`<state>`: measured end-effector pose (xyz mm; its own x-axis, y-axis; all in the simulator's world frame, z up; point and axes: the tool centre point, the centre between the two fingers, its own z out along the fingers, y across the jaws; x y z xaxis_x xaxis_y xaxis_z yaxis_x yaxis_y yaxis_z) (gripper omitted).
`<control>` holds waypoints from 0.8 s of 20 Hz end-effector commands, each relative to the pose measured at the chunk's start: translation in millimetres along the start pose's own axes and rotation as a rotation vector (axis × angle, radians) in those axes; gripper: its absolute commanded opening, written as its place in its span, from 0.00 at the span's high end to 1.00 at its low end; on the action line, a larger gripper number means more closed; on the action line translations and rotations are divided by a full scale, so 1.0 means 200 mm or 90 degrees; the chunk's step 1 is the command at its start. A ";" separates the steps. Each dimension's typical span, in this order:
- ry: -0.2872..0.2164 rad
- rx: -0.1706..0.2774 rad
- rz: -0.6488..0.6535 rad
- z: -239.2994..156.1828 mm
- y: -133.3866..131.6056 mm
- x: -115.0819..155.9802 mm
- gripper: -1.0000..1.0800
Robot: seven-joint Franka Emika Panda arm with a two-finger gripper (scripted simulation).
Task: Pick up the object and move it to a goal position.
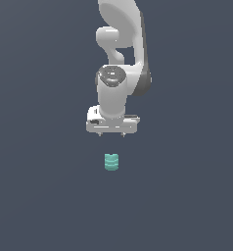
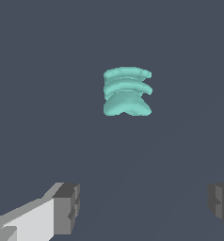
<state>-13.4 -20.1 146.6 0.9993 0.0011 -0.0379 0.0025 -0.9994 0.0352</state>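
Note:
The object (image 1: 111,162) is a small teal ridged cylinder standing on the dark grey floor in the exterior view. My white gripper (image 1: 111,134) hangs above it, pointing down, with a clear gap between its short fingertips and the cylinder. In the wrist view the object (image 2: 127,92) shows as stacked teal ridges ahead of the gripper (image 2: 144,207). The two grey fingers (image 2: 67,207) stand far apart at the frame's edge, so the gripper is open with nothing between them.
A plain dark grey surface (image 1: 40,196) surrounds the cylinder on all sides. The white arm (image 1: 121,39) rises behind the gripper toward the top of the exterior view.

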 end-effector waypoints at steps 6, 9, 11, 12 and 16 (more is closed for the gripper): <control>0.012 -0.010 -0.012 -0.03 0.00 0.02 0.04; 0.022 -0.018 -0.022 -0.07 0.00 0.04 0.04; 0.025 -0.020 -0.024 -0.07 0.00 0.04 0.04; 0.024 -0.019 -0.024 -0.07 0.00 0.04 0.04; 0.023 -0.018 -0.022 -0.06 0.00 0.05 0.04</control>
<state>-3.4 -19.1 159.3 0.9993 0.0383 -0.0026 0.0384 -0.9973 0.0632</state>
